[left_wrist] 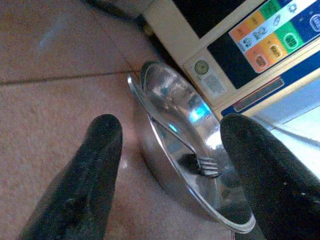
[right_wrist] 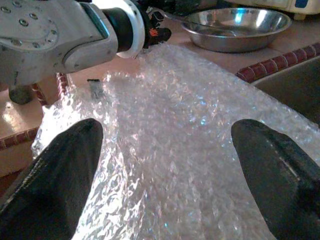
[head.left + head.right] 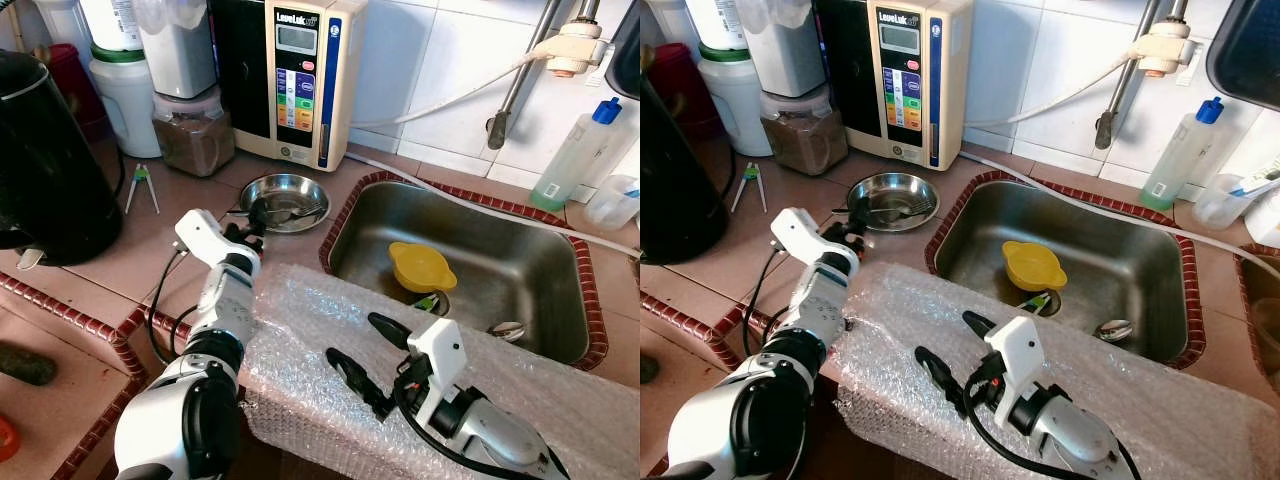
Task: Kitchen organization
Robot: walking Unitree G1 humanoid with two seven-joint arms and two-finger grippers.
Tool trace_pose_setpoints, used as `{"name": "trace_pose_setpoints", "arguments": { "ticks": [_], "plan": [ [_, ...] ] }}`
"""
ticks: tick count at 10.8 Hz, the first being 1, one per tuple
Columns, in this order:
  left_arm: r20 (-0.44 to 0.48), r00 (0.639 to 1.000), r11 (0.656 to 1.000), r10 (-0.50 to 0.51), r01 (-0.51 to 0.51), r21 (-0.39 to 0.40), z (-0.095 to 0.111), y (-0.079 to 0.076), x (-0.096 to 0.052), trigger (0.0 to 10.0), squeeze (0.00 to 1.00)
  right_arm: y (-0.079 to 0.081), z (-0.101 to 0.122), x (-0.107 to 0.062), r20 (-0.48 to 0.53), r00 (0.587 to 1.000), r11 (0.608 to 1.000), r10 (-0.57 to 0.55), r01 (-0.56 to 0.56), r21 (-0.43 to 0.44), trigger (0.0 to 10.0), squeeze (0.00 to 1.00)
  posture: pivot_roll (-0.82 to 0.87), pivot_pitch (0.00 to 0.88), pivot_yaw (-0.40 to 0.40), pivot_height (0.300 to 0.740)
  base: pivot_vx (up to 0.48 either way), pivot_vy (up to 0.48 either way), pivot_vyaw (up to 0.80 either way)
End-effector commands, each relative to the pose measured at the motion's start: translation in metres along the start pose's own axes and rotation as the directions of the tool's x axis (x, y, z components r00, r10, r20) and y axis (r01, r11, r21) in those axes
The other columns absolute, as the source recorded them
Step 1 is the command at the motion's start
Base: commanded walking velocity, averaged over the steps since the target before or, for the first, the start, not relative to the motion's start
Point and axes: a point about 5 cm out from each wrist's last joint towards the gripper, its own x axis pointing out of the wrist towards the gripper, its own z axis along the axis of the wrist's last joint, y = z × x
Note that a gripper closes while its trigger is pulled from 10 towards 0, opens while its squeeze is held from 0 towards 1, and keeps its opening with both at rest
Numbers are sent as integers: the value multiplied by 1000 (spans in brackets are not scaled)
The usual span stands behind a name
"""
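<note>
A shallow steel bowl (image 3: 285, 190) with a fork (image 3: 297, 212) lying in it rests on the tiled counter, just left of the sink (image 3: 540, 300). My left gripper (image 3: 250, 218) is open at the bowl's near-left rim. In the left wrist view its fingertips (image 1: 105, 135) stand on either side of the bowl (image 1: 170, 110) and the fork (image 1: 202, 165). My right gripper (image 3: 354, 338) hovers open over a sheet of bubble wrap (image 3: 310, 320) draped along the counter's front edge, with nothing between its fingers (image 2: 75, 150).
A yellow bowl (image 3: 420, 265) and a spoon (image 3: 508, 330) lie in the sink. Behind the steel bowl stands a water ioniser (image 3: 300, 80), with a brown-filled jar (image 3: 192, 140) and a black kettle (image 3: 45, 160) to its left. A blue-capped bottle (image 3: 570, 155) stands at the back right.
</note>
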Motion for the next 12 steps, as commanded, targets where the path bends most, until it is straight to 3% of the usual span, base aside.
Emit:
{"name": "trace_pose_setpoints", "arguments": {
  "ticks": [1, 3, 4, 12],
  "plan": [
    [-29, 999, 1000, 16, -16, -22, -5, -4, 1, 10000, 1000, -1, 2, -2, -2, 1000, 1000, -12, 12, -15, 10000, 592, -79, 0, 1, 740, 0, 0, 0],
    [-45, 999, 998, 20, -23, -61, -9, -6, 1, 10000, 1000, -1, 2, -3, -2, 1000, 1000, -16, 16, -17, 10000, 592, -87, 0, 1, 740, 0, 0, 0],
    [-44, 999, 995, 23, -27, -95, -10, -7, 1, 0, 0, -1, 2, -3, -1, 1000, 1000, -17, 17, -18, 10000, 592, -91, 0, 3, 740, 0, 0, 0],
    [-1, 998, 988, 65, -64, -140, 8, -5, 7, 0, 0, -4, 8, -5, 18, 998, 996, -68, 69, -51, 10000, 592, -131, 0, -3, 740, 0, 0, 0]
  ]
}}
